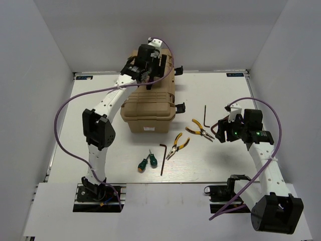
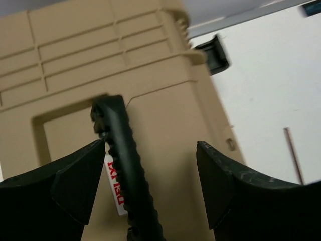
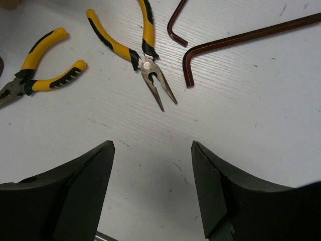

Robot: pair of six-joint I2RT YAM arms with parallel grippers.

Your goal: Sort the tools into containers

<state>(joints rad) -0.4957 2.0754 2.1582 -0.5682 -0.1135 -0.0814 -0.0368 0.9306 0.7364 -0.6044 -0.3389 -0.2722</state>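
Observation:
The tan ribbed toolbox (image 1: 149,106) stands closed at the table's middle back. My left gripper (image 1: 146,73) hangs over its lid, open. In the left wrist view the left gripper (image 2: 150,145) has the black top handle (image 2: 122,150) between its jaws, close to the left finger. My right gripper (image 1: 216,131) is open and empty over the table, just right of one yellow-and-black pliers (image 1: 199,131) (image 3: 145,50). The second pliers (image 1: 177,145) (image 3: 42,70), two green screwdrivers (image 1: 148,161) and three hex keys (image 1: 162,158) (image 1: 205,115) lie on the table.
A black side latch (image 1: 179,107) (image 2: 216,52) sticks out of the toolbox's right side. White walls close in the table at left, back and right. Purple cables loop beside both arms. In the right wrist view two hex keys (image 3: 251,37) (image 3: 175,25) lie right of the pliers.

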